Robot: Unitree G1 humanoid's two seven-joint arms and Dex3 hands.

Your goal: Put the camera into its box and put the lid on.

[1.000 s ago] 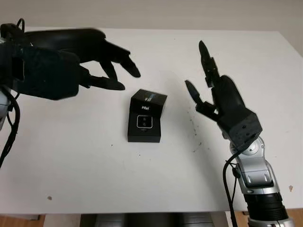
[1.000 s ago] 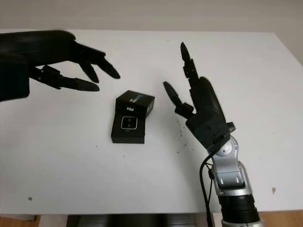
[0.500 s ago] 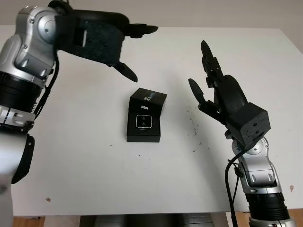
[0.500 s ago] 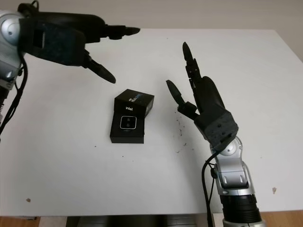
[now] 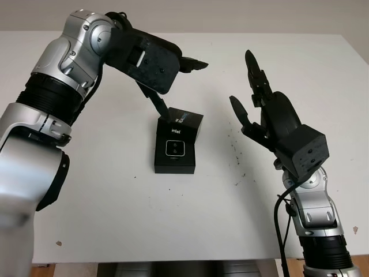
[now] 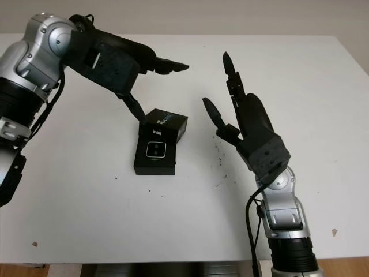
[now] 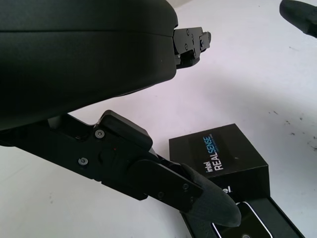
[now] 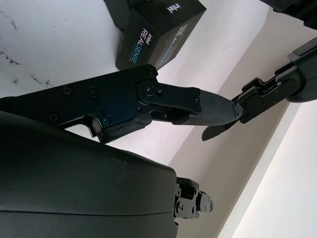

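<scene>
A black box base (image 5: 174, 164) lies in the middle of the white table, with the small silver-rimmed camera (image 5: 174, 148) sitting inside it. The black Intel RealSense lid (image 5: 182, 123) stands tilted against the base's far end. My left hand (image 5: 181, 86) hovers open just above and behind the lid, its thumb tip (image 5: 164, 113) close to the lid's far left corner. In the left wrist view the lid (image 7: 218, 158) lies just past that thumb (image 7: 198, 198). My right hand (image 5: 245, 86) is raised open to the right of the box, palm turned toward it, apart from it.
Dark specks and scuff marks (image 5: 236, 156) dot the table (image 5: 104, 196) between the box and my right hand. The table's front edge runs along the bottom, its right edge at the far right.
My left arm has swung in from the left and turned, bringing its hand over the lid with the thumb down beside it. The right hand has hardly moved. Box and lid are where they were.
</scene>
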